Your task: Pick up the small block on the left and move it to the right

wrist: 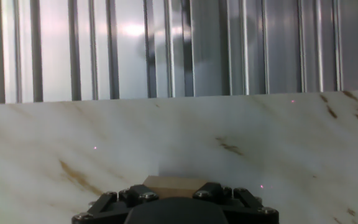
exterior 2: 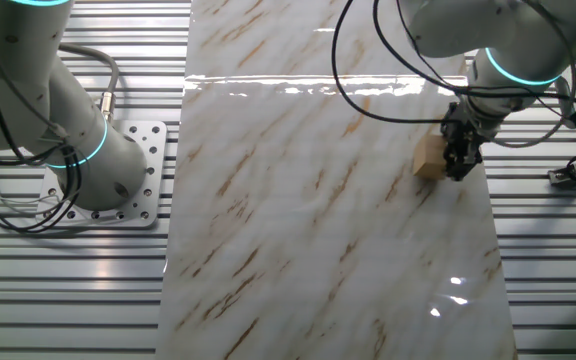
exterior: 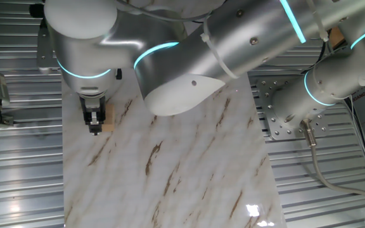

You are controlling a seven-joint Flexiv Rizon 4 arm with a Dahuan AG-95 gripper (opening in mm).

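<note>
Black two-finger hand (exterior: 95, 128) low at the left edge of the marble-patterned tabletop (exterior: 170, 177), small light-tan wooden cube (exterior: 108, 118) at its fingers on the tabletop, grasping or merely beside cannot tell, ribbed metal surface (exterior: 18, 158) around.

In the hand view, the gripper (wrist: 176, 205) body hid most of the small block (wrist: 174, 183), and only its far top edge showed. In both fixed views the fingers covered one side of the block, so their grip could not be told.
</note>
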